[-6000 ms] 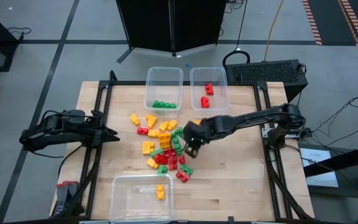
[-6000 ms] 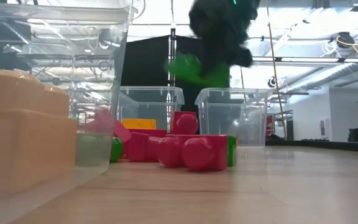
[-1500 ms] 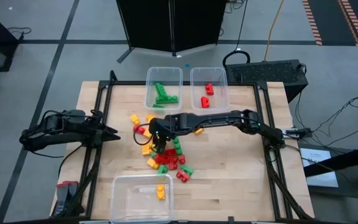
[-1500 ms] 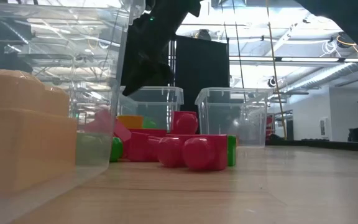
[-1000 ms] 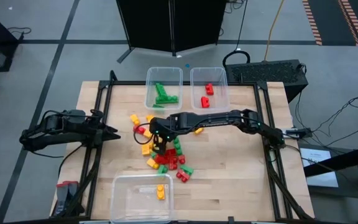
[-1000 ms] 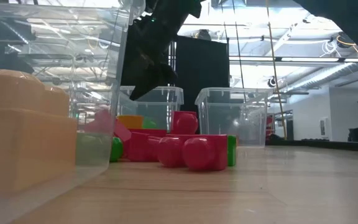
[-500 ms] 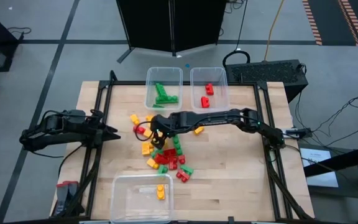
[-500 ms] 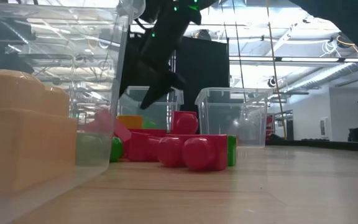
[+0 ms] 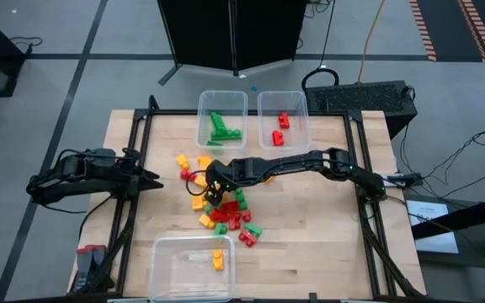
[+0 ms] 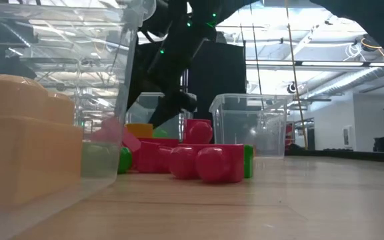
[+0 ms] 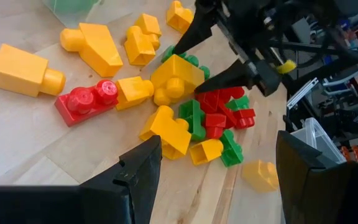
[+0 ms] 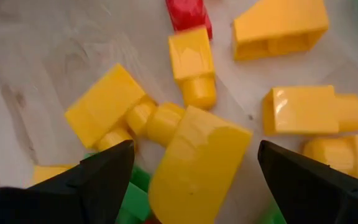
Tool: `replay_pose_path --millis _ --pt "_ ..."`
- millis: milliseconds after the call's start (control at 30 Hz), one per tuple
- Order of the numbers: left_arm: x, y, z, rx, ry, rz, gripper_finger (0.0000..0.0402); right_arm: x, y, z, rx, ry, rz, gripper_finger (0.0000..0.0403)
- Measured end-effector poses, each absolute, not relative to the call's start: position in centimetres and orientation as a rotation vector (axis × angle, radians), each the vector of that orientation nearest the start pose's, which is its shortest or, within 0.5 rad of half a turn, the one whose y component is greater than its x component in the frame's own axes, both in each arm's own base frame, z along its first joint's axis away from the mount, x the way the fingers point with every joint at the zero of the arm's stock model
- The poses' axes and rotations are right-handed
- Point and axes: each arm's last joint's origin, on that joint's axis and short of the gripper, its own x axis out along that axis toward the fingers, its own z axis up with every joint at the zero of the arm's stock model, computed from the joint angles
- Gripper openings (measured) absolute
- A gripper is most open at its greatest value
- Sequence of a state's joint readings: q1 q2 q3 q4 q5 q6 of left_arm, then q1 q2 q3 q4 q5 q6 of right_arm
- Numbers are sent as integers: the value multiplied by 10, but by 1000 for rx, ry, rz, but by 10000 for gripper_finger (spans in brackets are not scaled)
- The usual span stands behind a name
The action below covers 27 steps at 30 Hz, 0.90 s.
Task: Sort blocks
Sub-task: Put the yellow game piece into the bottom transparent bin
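The right hand (image 9: 211,192) is hanging wide open and empty over a yellow block (image 12: 194,165) at the edge of the loose pile (image 9: 221,200) mid-bench. The left hand (image 9: 151,179), also open, is waiting near the bench's (image 9: 310,244) left edge. Most blocks are lying unsorted; only a few are sitting in the green tub (image 9: 222,106), red tub (image 9: 297,118) and yellow tub (image 9: 171,269).

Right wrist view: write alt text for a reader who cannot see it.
The right gripper, fingers open, hovers directly over a large yellow slanted block on the wooden table. More yellow blocks lie around it, with a red block at the far edge and green blocks partly hidden beneath.
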<state>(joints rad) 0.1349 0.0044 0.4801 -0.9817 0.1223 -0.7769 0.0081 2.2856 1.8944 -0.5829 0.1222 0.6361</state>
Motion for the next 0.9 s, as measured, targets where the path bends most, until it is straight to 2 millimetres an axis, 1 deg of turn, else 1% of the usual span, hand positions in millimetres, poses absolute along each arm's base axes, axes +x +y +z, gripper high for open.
replay_pose_path --millis 233,333,433,700,900 --pt "31 1 223 -820 473 206 210 493 1 171 538 921 -399 340" --pt "31 1 223 -820 474 207 210 492 1 168 528 925 -418 329" --pt "31 1 223 -817 470 215 210 491 -3 168 519 924 -439 296" --pt "31 1 223 -814 466 227 210 493 -3 170 524 908 -429 156" --pt "31 1 223 -815 466 228 210 492 -3 170 523 915 -417 155"
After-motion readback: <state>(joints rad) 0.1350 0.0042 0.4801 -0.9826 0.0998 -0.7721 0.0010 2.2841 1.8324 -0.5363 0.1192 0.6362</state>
